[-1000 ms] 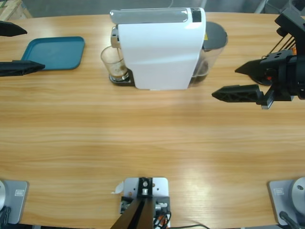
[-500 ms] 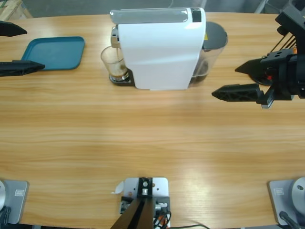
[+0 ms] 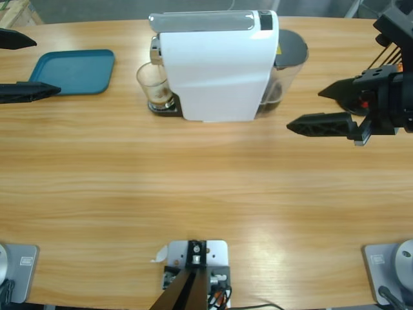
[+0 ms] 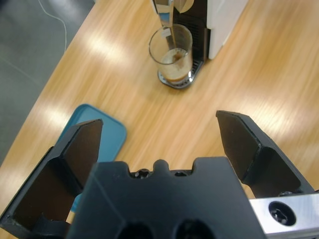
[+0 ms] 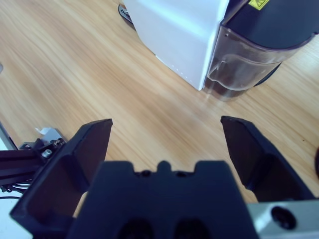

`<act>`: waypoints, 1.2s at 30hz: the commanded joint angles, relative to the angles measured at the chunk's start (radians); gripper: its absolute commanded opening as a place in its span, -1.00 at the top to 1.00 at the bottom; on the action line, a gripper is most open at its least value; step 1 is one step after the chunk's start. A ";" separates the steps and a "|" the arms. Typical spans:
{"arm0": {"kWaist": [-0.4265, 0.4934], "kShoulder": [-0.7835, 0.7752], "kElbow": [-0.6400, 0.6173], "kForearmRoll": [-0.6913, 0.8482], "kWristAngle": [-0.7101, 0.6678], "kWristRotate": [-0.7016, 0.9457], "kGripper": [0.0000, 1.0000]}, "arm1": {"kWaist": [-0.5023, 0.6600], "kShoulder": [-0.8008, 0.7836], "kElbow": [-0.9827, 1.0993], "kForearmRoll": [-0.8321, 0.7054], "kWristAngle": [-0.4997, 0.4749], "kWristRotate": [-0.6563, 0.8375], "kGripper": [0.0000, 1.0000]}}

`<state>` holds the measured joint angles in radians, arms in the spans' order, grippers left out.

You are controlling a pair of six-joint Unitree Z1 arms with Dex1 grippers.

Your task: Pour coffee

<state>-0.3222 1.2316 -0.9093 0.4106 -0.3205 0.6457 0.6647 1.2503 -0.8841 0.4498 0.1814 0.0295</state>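
White capsule coffee machine (image 3: 216,68) stands at the table's (image 3: 193,187) far edge, near the middle, with a smoky water tank (image 3: 287,64) at its right end. A clear tumbler (image 3: 153,85) sits on the drip tray under the spout at its left end. The coffee (image 4: 174,74), a shallow brown layer with tan foam, lies in the tumbler's bottom.

A teal tray (image 3: 72,71) lies left of the tumbler, apart from it, near the far edge.

Left gripper (image 3: 16,64) at the left edge, just beside the tray; jaws spread wide, nothing held. Right gripper (image 3: 322,106) right of the tank, apart from it; jaws spread wide, nothing held.

The near half of the table is bare wood between the 2 arms.
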 commanded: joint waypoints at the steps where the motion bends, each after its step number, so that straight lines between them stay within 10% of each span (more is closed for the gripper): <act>1: 0.010 0.028 0.024 -0.009 -0.006 0.009 -1.00 | 0.009 0.038 -0.002 0.003 -0.005 -0.013 -1.00; 36: 0.011 0.039 0.027 -0.019 -0.008 0.009 -1.00 | 0.009 0.051 0.002 -0.002 -0.004 -0.013 -1.00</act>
<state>-0.3221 1.2317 -0.9093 0.4015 -0.3205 0.6457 0.6647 1.2681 -0.8845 0.4498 0.1814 0.0295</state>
